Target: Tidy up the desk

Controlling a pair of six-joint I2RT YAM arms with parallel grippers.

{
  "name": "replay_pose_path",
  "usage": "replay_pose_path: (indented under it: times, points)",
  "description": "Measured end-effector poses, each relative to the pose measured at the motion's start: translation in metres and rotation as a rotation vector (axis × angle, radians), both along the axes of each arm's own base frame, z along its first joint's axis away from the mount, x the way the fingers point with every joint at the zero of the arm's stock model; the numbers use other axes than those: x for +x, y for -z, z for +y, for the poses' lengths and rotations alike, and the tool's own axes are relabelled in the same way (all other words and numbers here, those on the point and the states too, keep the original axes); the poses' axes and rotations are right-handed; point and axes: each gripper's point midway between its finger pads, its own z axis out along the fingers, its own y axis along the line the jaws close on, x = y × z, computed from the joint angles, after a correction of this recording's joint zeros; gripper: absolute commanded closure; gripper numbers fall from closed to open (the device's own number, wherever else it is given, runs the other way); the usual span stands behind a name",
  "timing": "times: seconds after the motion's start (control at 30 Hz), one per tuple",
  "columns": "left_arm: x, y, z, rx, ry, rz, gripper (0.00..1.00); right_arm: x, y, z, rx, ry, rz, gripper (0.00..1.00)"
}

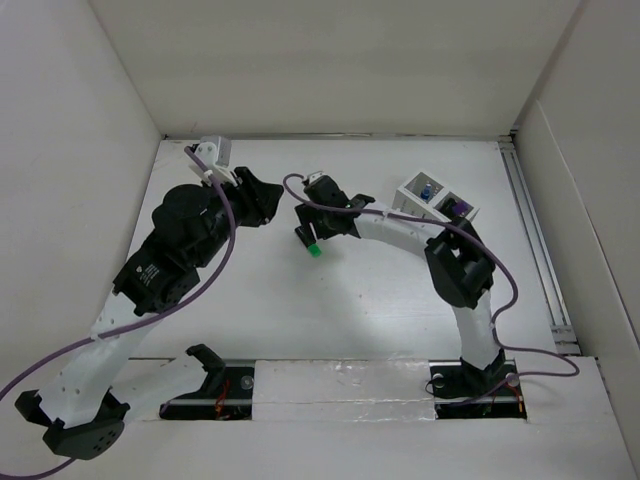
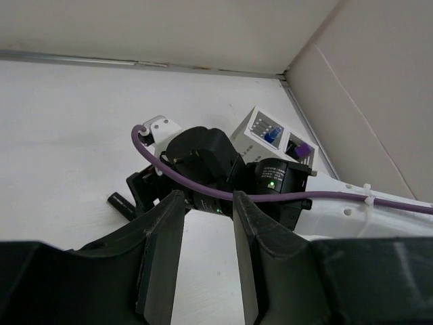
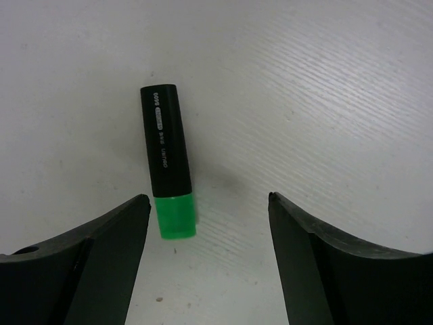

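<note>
The marker (image 3: pixel 167 162) lies flat on the desk (image 1: pixel 380 300), near the middle and well left of the small white box (image 1: pixel 436 200) at the far right; it has a black body and a green cap. The right gripper (image 3: pixel 206 203) hangs just over it with its two fingers spread wide and nothing in them. The marker is not in the middle of the gap; its green end sits just beside one finger (image 3: pixel 115 237), not touching it.

The marker looks small and light; it looks hard, so it should not bend or break. Its skin looks smooth and it looks a bit round, so I think it could slip or roll away if one finger bumps it first. The best spot to hold looks like the middle of the black body, with one finger on each long side; the cap end may be more slippery.

The left gripper (image 2: pixel 206 198) is off to the far left, up off the desk; its fingers are part way apart and hold nothing.
</note>
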Motion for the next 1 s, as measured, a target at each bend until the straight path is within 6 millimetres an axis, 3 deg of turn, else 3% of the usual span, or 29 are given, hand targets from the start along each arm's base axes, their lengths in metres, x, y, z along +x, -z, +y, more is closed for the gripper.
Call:
replay_pose_path:
  times: [0.27, 0.33, 0.6, 0.7, 0.87, 0.93, 1.0]
  points:
    - [-0.001, 0.009, 0.010, 0.029, -0.042, 0.024, 0.68, 0.000, 0.012, 0.040, 0.012, -0.094, 0.044, 0.24]
    - [-0.001, 0.012, 0.012, 0.040, -0.049, 0.030, 0.68, -0.002, 0.014, 0.050, 0.014, -0.114, 0.048, 0.28]
    - [-0.003, 0.018, 0.021, 0.073, -0.073, 0.041, 0.68, 0.007, 0.043, 0.061, -0.037, -0.100, 0.065, 0.35]
    - [-0.006, 0.017, 0.025, 0.076, -0.080, 0.037, 0.68, 0.013, 0.043, 0.067, -0.030, -0.089, 0.058, 0.37]
    - [-0.009, 0.015, 0.029, 0.074, -0.089, 0.032, 0.67, 0.017, 0.044, 0.069, -0.027, -0.073, 0.053, 0.61]
    - [-0.009, 0.015, 0.030, 0.073, -0.091, 0.031, 0.67, 0.018, 0.045, 0.067, -0.031, -0.060, 0.049, 0.76]
    - [-0.009, 0.015, 0.030, 0.074, -0.091, 0.031, 0.67, 0.018, 0.045, 0.064, -0.032, -0.047, 0.043, 0.81]
